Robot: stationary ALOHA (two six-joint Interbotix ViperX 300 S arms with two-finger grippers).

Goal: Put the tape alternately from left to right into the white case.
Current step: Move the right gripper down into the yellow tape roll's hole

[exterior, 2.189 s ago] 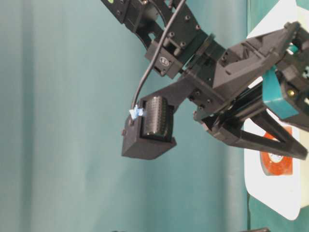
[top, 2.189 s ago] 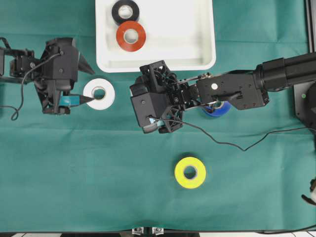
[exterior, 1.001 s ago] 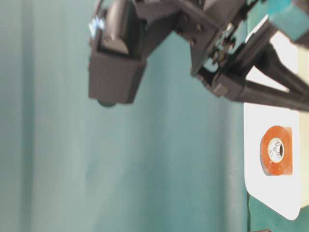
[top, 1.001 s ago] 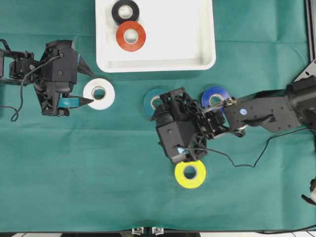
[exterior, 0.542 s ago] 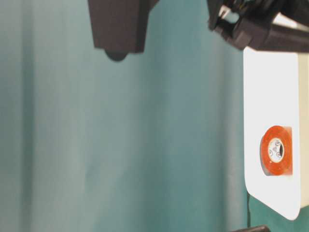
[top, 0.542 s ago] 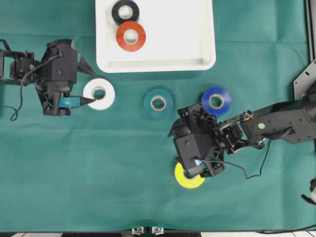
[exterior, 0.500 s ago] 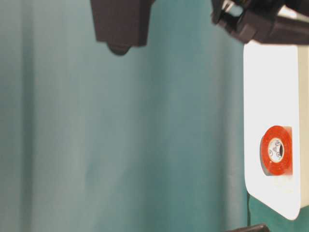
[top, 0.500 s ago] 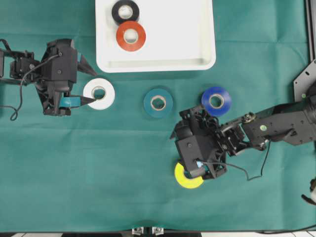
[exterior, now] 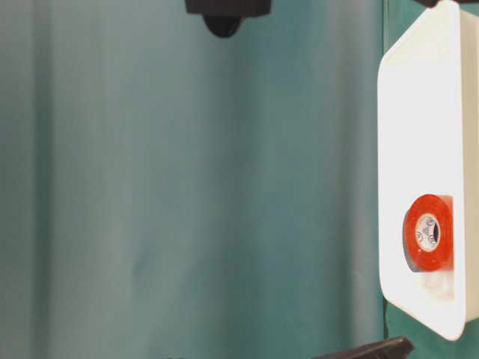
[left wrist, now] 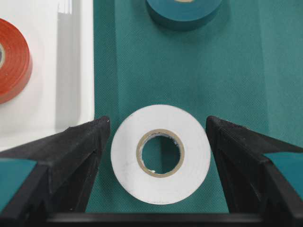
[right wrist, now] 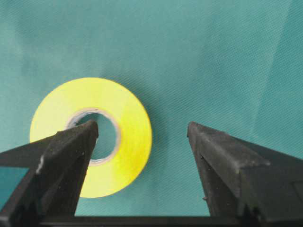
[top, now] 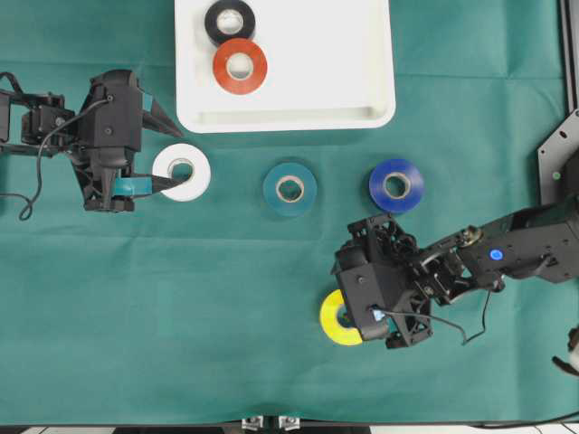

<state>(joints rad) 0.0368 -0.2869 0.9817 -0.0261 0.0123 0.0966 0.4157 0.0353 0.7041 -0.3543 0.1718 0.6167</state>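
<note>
The white case (top: 286, 118) holds a black roll (top: 229, 20) and an orange-red roll (top: 240, 65), the latter also in the table-level view (exterior: 428, 232). On the green cloth lie a white roll (top: 181, 172), a teal roll (top: 289, 188), a blue roll (top: 395, 185) and a yellow roll (top: 335, 318). My left gripper (left wrist: 157, 120) is open, its fingers on either side of the white roll (left wrist: 161, 153) without touching it. My right gripper (right wrist: 142, 125) is open over the yellow roll (right wrist: 128, 123): one finger sits over its hole, the other over cloth past its right rim.
The case's near wall (left wrist: 87, 71) stands just beside my left finger. A black cable (top: 448, 316) trails from the right wrist. A metal frame (top: 554, 155) stands at the right edge. The tip of the right arm's camera housing (exterior: 224, 15) shows at table level.
My right arm has swung from the middle toward the table's front, uncovering the teal and blue rolls, and now stands over the yellow roll. The left arm has hardly moved.
</note>
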